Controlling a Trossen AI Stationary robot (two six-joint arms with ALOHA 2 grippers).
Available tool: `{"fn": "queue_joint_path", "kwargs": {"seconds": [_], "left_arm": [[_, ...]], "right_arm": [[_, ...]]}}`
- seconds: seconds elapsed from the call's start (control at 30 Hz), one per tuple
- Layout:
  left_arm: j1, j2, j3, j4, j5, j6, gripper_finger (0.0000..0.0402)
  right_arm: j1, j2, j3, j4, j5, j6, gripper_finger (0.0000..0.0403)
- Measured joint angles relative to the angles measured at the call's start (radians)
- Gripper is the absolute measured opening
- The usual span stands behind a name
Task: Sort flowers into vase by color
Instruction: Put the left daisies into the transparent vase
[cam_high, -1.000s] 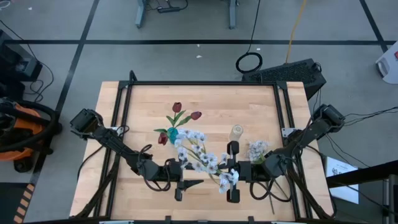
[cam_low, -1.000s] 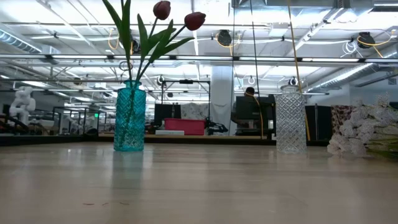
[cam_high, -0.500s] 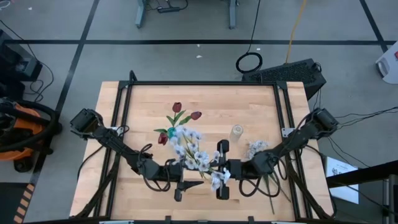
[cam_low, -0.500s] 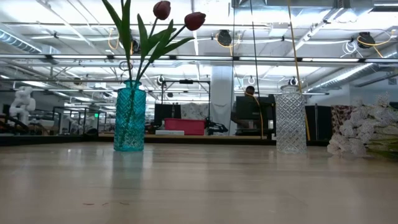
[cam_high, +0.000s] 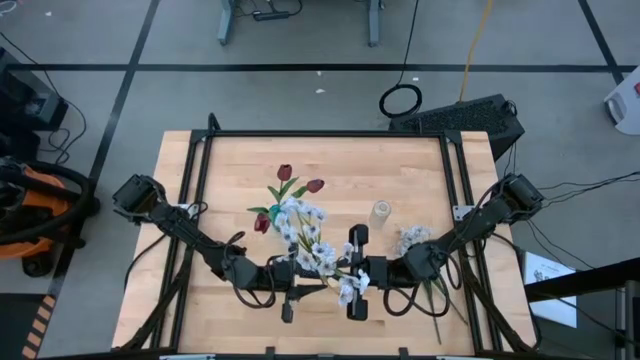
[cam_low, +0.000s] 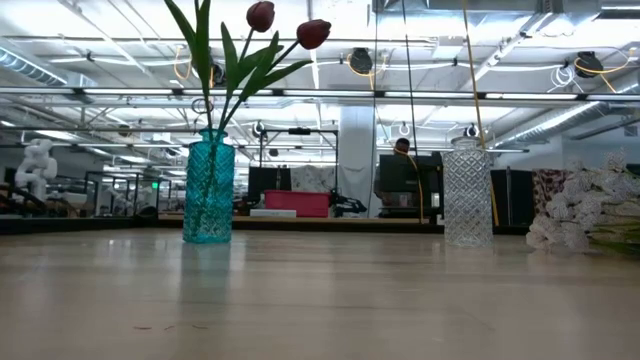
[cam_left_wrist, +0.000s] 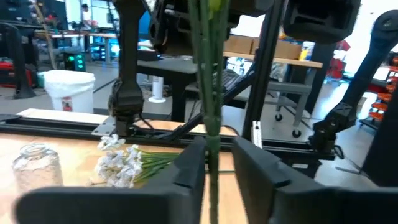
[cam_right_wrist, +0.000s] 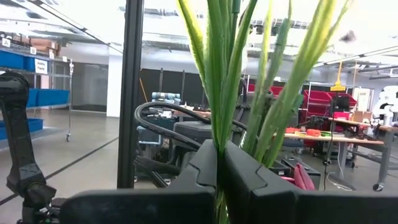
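My right gripper (cam_high: 352, 277) is shut on a white-blossom flower spray (cam_high: 305, 240) near the table's near edge. Its blossoms spread toward the teal vase (cam_high: 275, 213), which stands upright on its base (cam_low: 209, 185) and holds the red tulips (cam_high: 285, 172). My left gripper (cam_high: 300, 287) is open. In the left wrist view its fingers (cam_left_wrist: 193, 165) stand on either side of the spray's green stem (cam_left_wrist: 210, 118). The clear vase (cam_high: 381, 212) stands upright (cam_low: 468, 190) and holds no flowers. More white flowers (cam_high: 415, 240) lie on the table. My right gripper (cam_right_wrist: 221, 158) pinches the spray's bundle of green stems and leaves (cam_right_wrist: 219, 134) between its two fingers. The stems and leaves rise out of the fingers. The high view shows the spray reaching from the gripper toward the teal vase, with no part of it plainly on the table.
The pile of white flowers (cam_low: 580, 215) lies by the table's right side, beside my right arm. Black rails (cam_high: 200, 170) frame the tabletop. Bare wood (cam_high: 400, 165) lies toward the far edge. A person shows in the room beyond (cam_low: 400, 150).
My right gripper has moved toward the table's left, carrying the white spray with it, so the blossoms now sit closer to the teal vase. My left gripper has closed partway around the spray's stem.
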Motion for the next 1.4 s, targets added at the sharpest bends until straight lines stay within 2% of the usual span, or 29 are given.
{"fn": "queue_joint_path", "kwargs": {"seconds": [0.13, 0.2, 0.37, 0.5, 0.77, 1.07, 1.4], "left_arm": [[0.000, 0.000, 0.000, -0.009, -0.030, -0.001, 0.0024], [0.000, 0.000, 0.000, -0.009, -0.033, -0.002, 0.0013], [0.000, 0.000, 0.000, -0.025, -0.035, -0.002, 0.0023], [-0.003, 0.000, -0.001, -0.052, -0.047, -0.003, 0.0018], [-0.020, -0.001, -0.001, -0.096, -0.064, -0.006, 0.0016], [-0.024, -0.001, -0.001, -0.154, -0.065, -0.032, 0.0015], [-0.026, -0.001, -0.001, -0.188, -0.064, -0.043, 0.0015]], "right_arm": [[0.000, 0.000, 0.000, -0.001, 0.000, 0.004, 0.0000], [0.000, -0.001, 0.000, -0.003, 0.001, 0.019, 0.0000], [0.000, -0.002, 0.000, -0.031, 0.001, 0.038, 0.0014], [0.000, -0.005, 0.000, -0.067, 0.003, 0.101, 0.0040], [0.003, -0.040, 0.000, -0.217, 0.002, 0.242, 0.0115], [0.007, -0.078, 0.000, -0.325, 0.000, 0.312, 0.0204], [0.041, -0.189, 0.000, -0.652, 0.002, 0.460, 0.0252]]}}
